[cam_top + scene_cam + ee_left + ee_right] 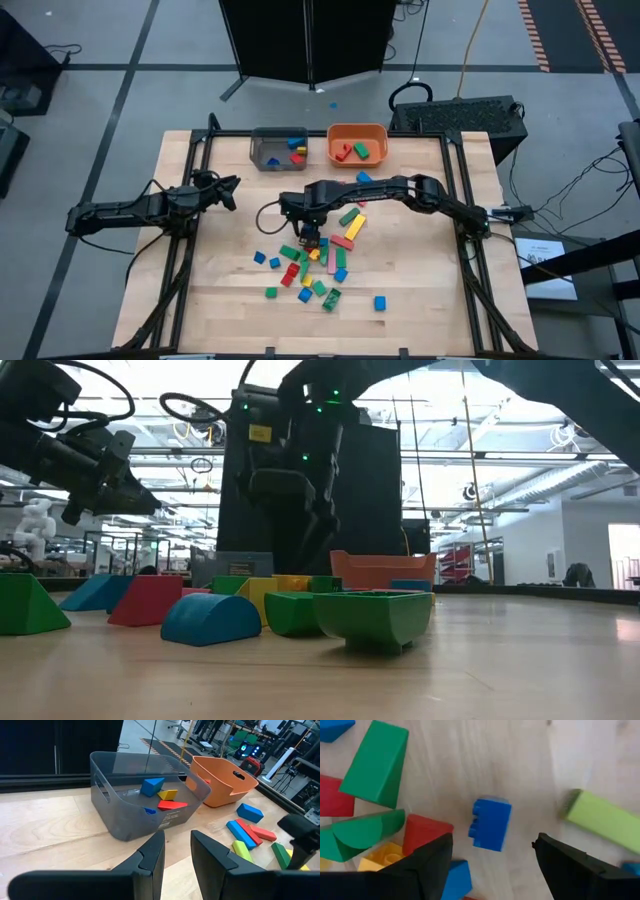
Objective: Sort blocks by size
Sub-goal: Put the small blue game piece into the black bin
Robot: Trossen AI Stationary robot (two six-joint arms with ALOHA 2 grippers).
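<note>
Pale wooden table point(420, 290) carries the scattered blocks point(310, 270). Among them a small blue block point(491, 824) lies flat, long axis running between the spread fingers of the right gripper point(492, 865), untouched. Left gripper point(175, 852), open, waits near the grey bin point(115, 815).

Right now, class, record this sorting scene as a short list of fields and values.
Right end effector: open, poised over a small blue block in the pile
Left end effector: open, waiting at table's left, facing the bins
Grey bin: holds blue, yellow and red blocks
Orange bin: holds red and green blocks
Loose blocks: scattered mid-table, unsorted
</note>
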